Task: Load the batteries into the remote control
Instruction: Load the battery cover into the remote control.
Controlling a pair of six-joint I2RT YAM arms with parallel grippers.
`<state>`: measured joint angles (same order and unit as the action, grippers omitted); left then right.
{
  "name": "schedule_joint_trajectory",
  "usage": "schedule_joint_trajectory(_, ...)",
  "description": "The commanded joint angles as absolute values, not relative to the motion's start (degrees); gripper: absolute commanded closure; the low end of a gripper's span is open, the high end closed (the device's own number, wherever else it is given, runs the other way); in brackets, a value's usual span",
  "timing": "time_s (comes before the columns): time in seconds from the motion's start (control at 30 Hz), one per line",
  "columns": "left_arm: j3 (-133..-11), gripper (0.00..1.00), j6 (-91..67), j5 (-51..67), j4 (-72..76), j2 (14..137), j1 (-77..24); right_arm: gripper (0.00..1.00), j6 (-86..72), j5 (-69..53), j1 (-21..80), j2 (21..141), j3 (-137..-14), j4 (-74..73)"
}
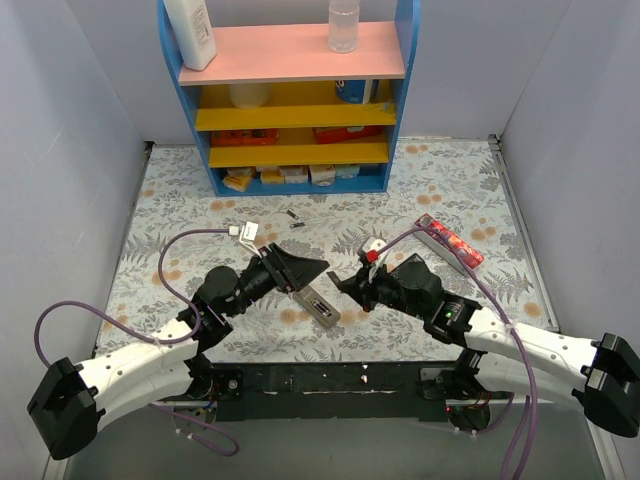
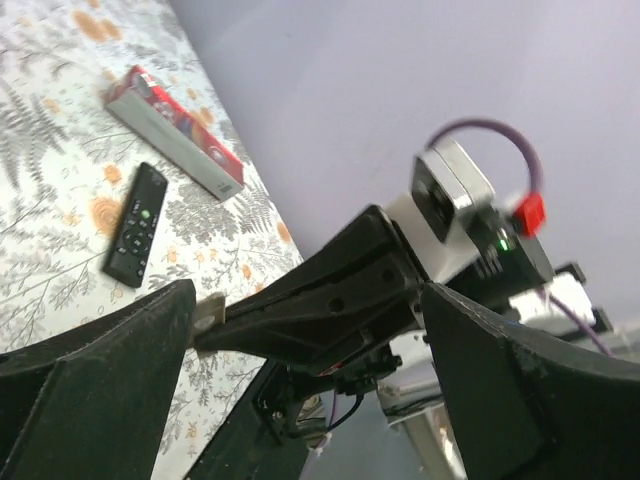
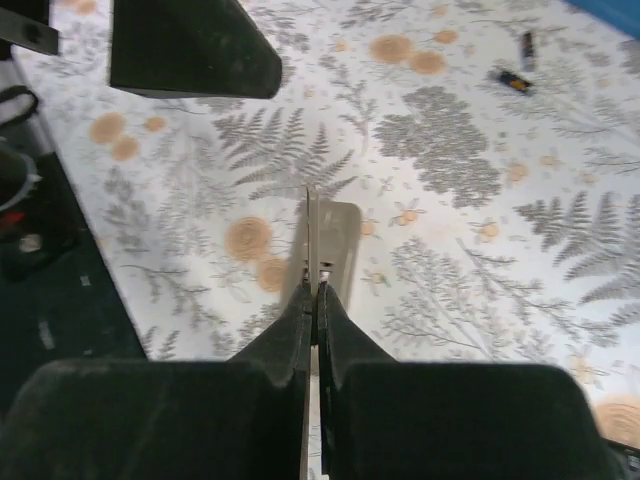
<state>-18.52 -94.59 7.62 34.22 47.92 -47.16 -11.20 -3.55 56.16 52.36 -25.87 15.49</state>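
Observation:
The remote control (image 1: 320, 304) lies grey-beige back up on the floral table between the two arms, and shows just beyond my right fingertips as a grey oblong (image 3: 341, 238). My right gripper (image 1: 346, 288) (image 3: 312, 290) is shut on a thin flat grey cover piece (image 3: 309, 215), held edge-on above the remote. The same cover piece (image 2: 208, 314) sticks out of the right gripper's tip in the left wrist view. My left gripper (image 1: 298, 270) (image 2: 305, 395) stands wide open, holding nothing, facing the right gripper. Two batteries (image 1: 293, 215) (image 3: 513, 80) lie loose farther back on the table.
A longer black remote (image 2: 135, 225) and a red-and-white box (image 1: 450, 241) (image 2: 175, 130) lie on the right side. A blue shelf unit (image 1: 290, 95) with bottles and small boxes stands at the back. Grey walls close in both sides.

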Motion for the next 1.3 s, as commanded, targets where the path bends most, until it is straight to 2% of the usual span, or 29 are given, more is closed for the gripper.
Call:
schedule_joint_trajectory(0.0, -23.89, 0.03, -102.20, -1.49, 13.55, 48.15, -47.55, 0.99, 1.83, 12.81, 60.46, 52.91, -27.69, 17.66)
schedule_joint_trajectory(0.13, -27.15, 0.02, -105.81, -0.09, 9.50, 53.69, -47.64, 0.99, 11.75, 27.38, 66.26, 55.89, -27.07, 21.61)
schedule_joint_trajectory(0.33, -29.53, 0.04, -108.54, 1.15, 8.88, 58.96, -48.25, 0.99, 17.31, 36.11, 72.94, 60.02, -25.58, 27.76)
schedule_joint_trajectory(0.43, -29.97, 0.09, -109.07, 0.79, 8.61, 60.02, -48.25, 0.99, 20.21, 39.01, 75.05, 61.60, -25.66, 29.87)
schedule_joint_trajectory(0.67, -31.64, 0.28, -110.48, 0.79, 8.61, 61.43, -48.34, 0.99, 26.88, 43.68, 78.30, 66.97, -26.72, 34.35)
schedule_joint_trajectory(0.7, -31.64, 0.35, -110.74, 0.70, 8.53, 61.35, -48.34, 0.99, 27.68, 44.20, 78.66, 67.67, -26.81, 34.89)
schedule_joint_trajectory(0.73, -31.73, 0.37, -110.92, 0.70, 8.44, 61.35, -48.34, 0.99, 28.99, 45.17, 78.92, 68.72, -26.81, 35.41)
schedule_joint_trajectory(0.87, -31.82, 0.44, -111.62, 0.79, 7.74, 61.52, -48.34, 0.99, 31.29, 46.76, 80.42, 70.57, -26.98, 37.61)
schedule_joint_trajectory(1.0, -31.73, 0.45, -111.97, 0.70, 6.77, 61.70, -48.34, 0.99, 32.96, 47.81, 81.38, 71.80, -27.07, 38.93)
schedule_joint_trajectory(1.07, -31.29, 0.49, -112.15, 0.70, 6.77, 61.61, -48.34, 0.99, 33.92, 48.25, 81.82, 72.51, -27.16, 39.72)
schedule_joint_trajectory(1.13, -31.20, 0.54, -112.24, 0.79, 6.77, 61.70, -48.34, 0.99, 34.45, 48.78, 82.09, 73.21, -27.25, 40.25)
schedule_joint_trajectory(1.23, -31.11, 0.74, -112.24, -0.88, 6.77, 61.70, -48.34, 0.99, 34.63, 49.31, 82.44, 73.74, -27.25, 40.69)
schedule_joint_trajectory(1.27, -31.03, 0.85, -112.06, -0.97, 6.77, 61.61, -48.34, 0.99, 34.45, 49.39, 82.53, 73.74, -27.16, 40.69)
